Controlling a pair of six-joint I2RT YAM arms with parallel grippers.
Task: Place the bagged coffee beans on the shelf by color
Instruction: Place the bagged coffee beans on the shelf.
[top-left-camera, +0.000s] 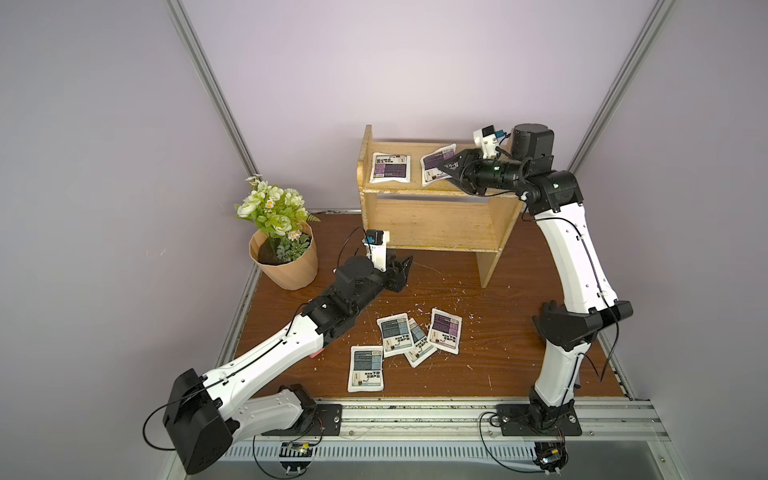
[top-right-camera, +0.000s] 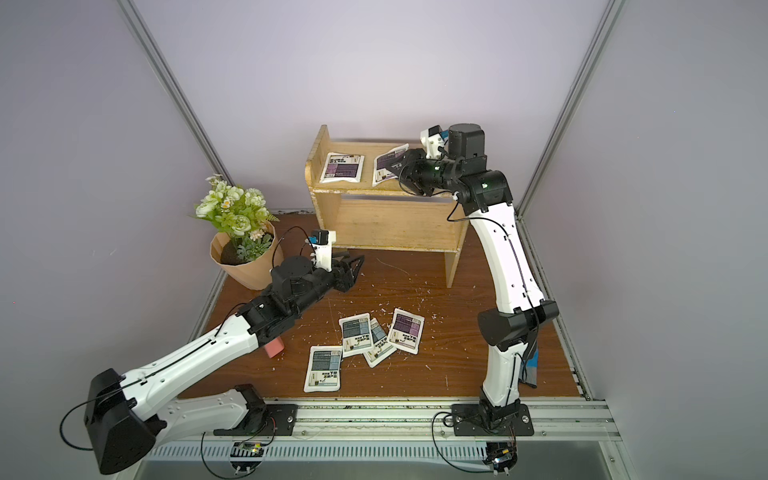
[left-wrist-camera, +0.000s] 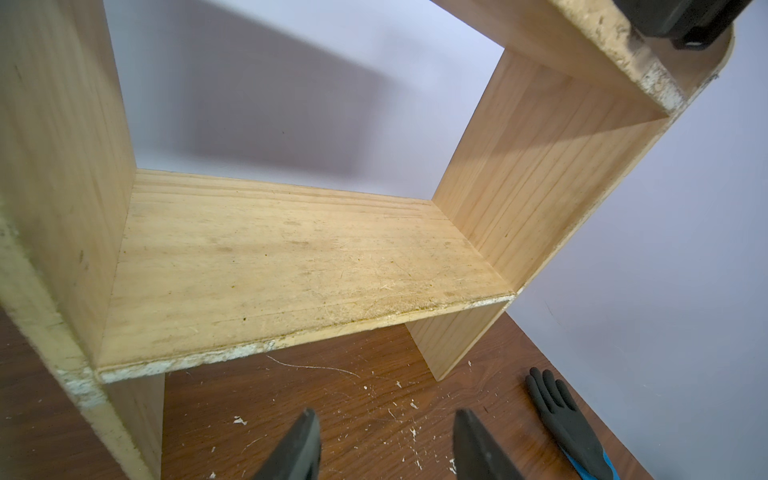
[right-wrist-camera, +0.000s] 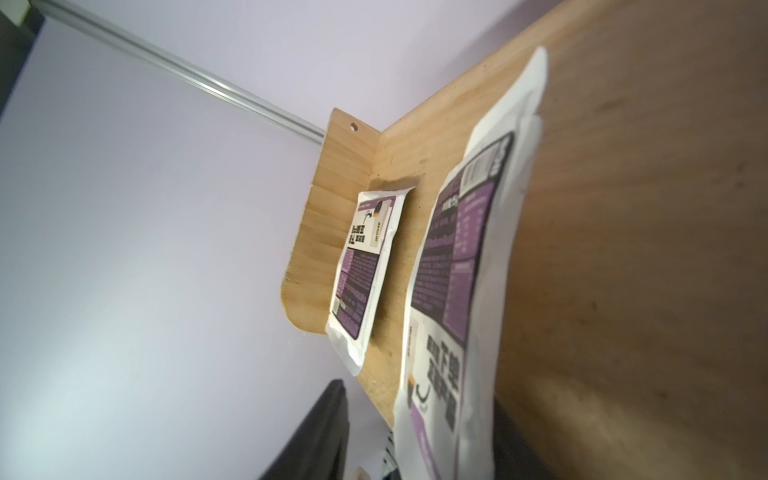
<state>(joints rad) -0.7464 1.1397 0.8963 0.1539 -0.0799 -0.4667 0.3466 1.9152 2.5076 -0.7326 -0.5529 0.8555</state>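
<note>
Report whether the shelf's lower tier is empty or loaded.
Empty. The left wrist view shows the lower tier as bare wood; in a top view, the two shelved pouches lie on the top tier.

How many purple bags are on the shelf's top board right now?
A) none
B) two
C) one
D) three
B: a purple bag and a second purple bag are on the top board of the shelf, while the third purple bag is down on the table.
</note>
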